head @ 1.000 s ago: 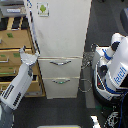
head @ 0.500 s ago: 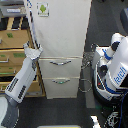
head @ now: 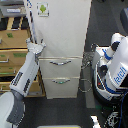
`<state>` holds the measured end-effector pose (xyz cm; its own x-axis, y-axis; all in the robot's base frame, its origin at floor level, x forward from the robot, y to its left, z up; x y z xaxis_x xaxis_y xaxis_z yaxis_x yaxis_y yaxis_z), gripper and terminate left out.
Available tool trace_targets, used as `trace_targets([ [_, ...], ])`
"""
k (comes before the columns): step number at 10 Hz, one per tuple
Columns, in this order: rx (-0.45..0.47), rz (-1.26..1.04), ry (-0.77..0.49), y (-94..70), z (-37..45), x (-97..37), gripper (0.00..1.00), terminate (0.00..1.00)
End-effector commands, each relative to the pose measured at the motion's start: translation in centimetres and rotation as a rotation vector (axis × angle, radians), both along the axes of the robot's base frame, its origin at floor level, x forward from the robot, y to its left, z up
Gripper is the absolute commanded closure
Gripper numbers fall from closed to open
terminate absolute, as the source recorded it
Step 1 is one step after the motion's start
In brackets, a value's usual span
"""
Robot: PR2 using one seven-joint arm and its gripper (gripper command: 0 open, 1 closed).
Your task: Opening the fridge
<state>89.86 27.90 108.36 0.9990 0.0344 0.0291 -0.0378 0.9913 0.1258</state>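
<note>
A dark floor (head: 100, 112) fills the bottom of the exterior view. Nearest, at the view's lower left, a white and grey arm (head: 22, 80) rises diagonally toward the fridge (head: 62, 40). Its pincer (head: 36, 48) sits at the left edge of the tall white upper door, touching it; whether the jaws are parted or closed on the edge is too small to tell. Below are two drawers with curved silver handles (head: 61, 63). A green-and-white sticker (head: 43, 9) marks the door's top. A wooden drawer cabinet (head: 12, 50) stands just left; a white-and-blue robot body (head: 114, 70) stands right.
</note>
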Motion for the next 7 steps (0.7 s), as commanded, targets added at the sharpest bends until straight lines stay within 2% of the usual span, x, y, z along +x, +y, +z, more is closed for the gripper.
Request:
trace_targets([
  [1,-0.024,-0.041,0.002,-0.7,-0.5,2.2,0.0,0.0],
  [7,-0.038,-0.083,-0.004,0.1,-0.6,3.2,0.0,0.0],
])
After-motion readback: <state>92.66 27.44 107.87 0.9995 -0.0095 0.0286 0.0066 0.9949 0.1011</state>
